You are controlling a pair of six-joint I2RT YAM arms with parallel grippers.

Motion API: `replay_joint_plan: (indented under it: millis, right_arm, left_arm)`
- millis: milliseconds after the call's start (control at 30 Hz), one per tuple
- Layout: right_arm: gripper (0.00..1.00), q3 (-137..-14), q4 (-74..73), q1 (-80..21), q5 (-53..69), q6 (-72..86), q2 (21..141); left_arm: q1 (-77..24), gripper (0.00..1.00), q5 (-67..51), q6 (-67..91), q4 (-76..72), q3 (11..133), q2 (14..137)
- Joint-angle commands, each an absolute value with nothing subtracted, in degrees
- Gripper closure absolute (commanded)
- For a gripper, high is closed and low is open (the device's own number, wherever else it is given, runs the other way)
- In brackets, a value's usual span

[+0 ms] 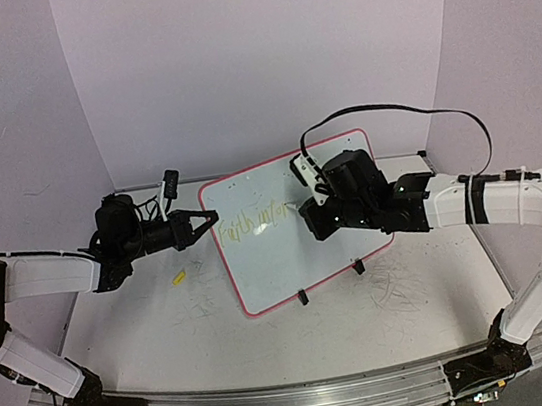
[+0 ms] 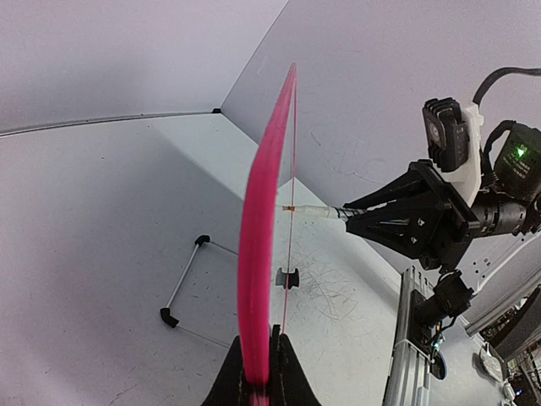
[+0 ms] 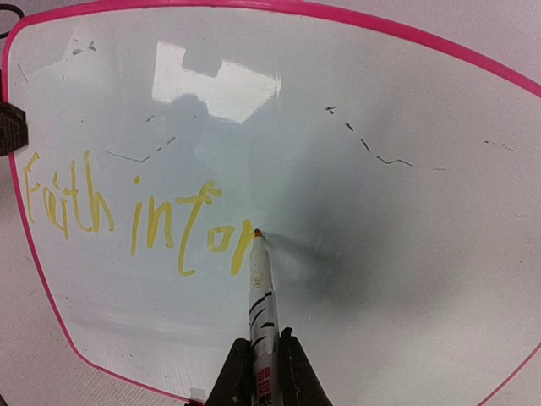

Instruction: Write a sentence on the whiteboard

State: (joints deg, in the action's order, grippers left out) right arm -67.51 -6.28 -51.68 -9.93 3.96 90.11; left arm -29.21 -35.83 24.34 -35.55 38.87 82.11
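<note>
Clamping the board's left edge at mid-left of the overhead view, the left gripper has its fingers pinched tight on the pink rim of the whiteboard. The whiteboard stands at the centre of the table on two black clip feet. It is glossy white with rounded corners, a thin red-pink rim and a few short dark flecks across its upper half. The sentence runs from the board's left rim toward the middle in thin yellow strokes. It seems to read "Faith infor", though the last letters are hard to make out. Right of it, the marker touches its orange tip to the board just past the last stroke. At the bottom centre of the right wrist view, the right gripper is closed round the marker's barrel.
</note>
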Motion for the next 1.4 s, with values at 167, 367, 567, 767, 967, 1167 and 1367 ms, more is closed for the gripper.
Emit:
replay_joint_plan:
  millis: [167, 367, 567, 767, 967, 1167, 1367]
  right_arm:
    - [1.0, -65.37, -6.69, -51.58, -10.31, 6.07, 88.23]
    - [1.0, -65.14, -6.94, -51.81, -10.15, 6.57, 87.73]
    - [1.0, -67.37, -6.19, -51.76, -10.29, 6.36, 88.72]
    - [1.0, -69.44, -4.61, -51.54, -11.61, 6.09, 90.02]
    - [1.0, -70.15, -4.22, -51.24, -12.74, 6.2, 90.69]
    - [1.0, -68.82, -5.26, -51.24, -13.91, 7.04, 89.85]
    - [1.0, -66.75, -6.59, -51.31, -12.59, 7.89, 88.31]
  left_arm:
    - [-29.45, 1.0, -34.01, 20.83, -33.07, 39.02, 81.07]
    - [-29.54, 1.0, -34.02, 20.83, -33.09, 39.0, 81.14]
    - [-29.53, 1.0, -34.1, 20.83, -33.06, 39.24, 81.3]
    - [-29.54, 1.0, -34.01, 20.92, -32.97, 39.01, 80.76]
    - [-29.53, 1.0, -33.94, 20.92, -32.83, 38.83, 80.51]
    - [-29.53, 1.0, -33.95, 20.83, -32.8, 38.74, 80.59]
    - [-29.53, 1.0, -34.0, 20.74, -32.86, 38.71, 80.61]
